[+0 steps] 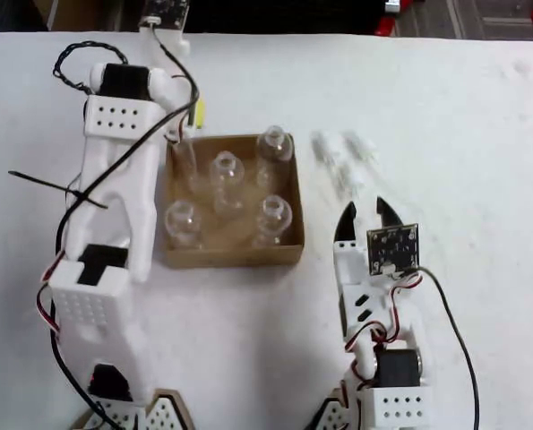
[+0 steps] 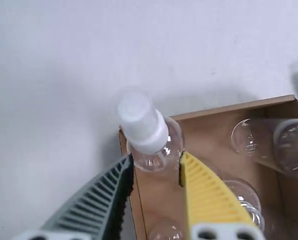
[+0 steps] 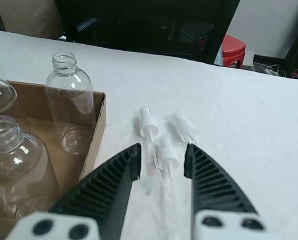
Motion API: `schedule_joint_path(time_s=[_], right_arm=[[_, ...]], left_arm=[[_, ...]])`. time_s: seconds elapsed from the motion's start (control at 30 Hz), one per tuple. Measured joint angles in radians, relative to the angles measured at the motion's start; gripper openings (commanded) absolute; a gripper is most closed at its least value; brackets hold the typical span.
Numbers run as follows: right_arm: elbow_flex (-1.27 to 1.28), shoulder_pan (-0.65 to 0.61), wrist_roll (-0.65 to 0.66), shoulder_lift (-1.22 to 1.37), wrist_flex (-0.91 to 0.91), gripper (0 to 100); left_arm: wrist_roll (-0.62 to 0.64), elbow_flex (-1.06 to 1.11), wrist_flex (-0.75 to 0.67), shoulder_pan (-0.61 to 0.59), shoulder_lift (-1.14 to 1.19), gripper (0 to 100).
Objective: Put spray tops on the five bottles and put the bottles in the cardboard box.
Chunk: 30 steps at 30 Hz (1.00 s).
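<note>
Progress check from my end: all five bottles are standing in the box (image 1: 235,253), but only one looks capped, the one in the box's 10 o'clock corner (image 2: 151,147). The other four (image 1: 272,213) have bare necks as far as I can see, so most of the capping is left. Loose tops (image 1: 342,159) lie on the desk (image 1: 445,107) at the box's 2 o'clock. The left end effector (image 2: 156,161) looks clamped on the capped bottle. The right end effector (image 3: 162,152) is spread wide and holds nothing, with the tops at its 12 o'clock.
</note>
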Motion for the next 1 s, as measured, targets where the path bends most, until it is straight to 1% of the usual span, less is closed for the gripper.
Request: schedule_joint_path(time_s=[0.1, 0.27, 0.53, 0.7, 0.8, 0.9, 1.0], right_arm=[[0.0, 0.0, 0.0, 0.0, 0.0, 12.7], [0.0, 0.0, 0.0, 0.0, 0.0, 12.7], [0.0, 0.0, 0.0, 0.0, 0.0, 12.7], [0.0, 0.0, 0.0, 0.0, 0.0, 12.7], [0.0, 0.0, 0.0, 0.0, 0.0, 12.7], [0.0, 0.0, 0.0, 0.0, 0.0, 12.7], [0.0, 0.0, 0.0, 0.0, 0.0, 12.7]], left_arm=[[0.0, 0.0, -0.02, 0.0, 0.0, 15], [0.0, 0.0, -0.032, 0.0, 0.0, 20], [-0.044, 0.0, -0.017, 0.0, -0.005, 20], [-0.044, 0.0, 0.028, -0.002, -0.078, 20], [-0.044, -0.002, 0.031, -0.003, -0.137, 20], [-0.037, -0.002, 0.028, -0.035, -0.15, 20], [-0.002, -0.006, 0.014, -0.089, -0.097, 20]])
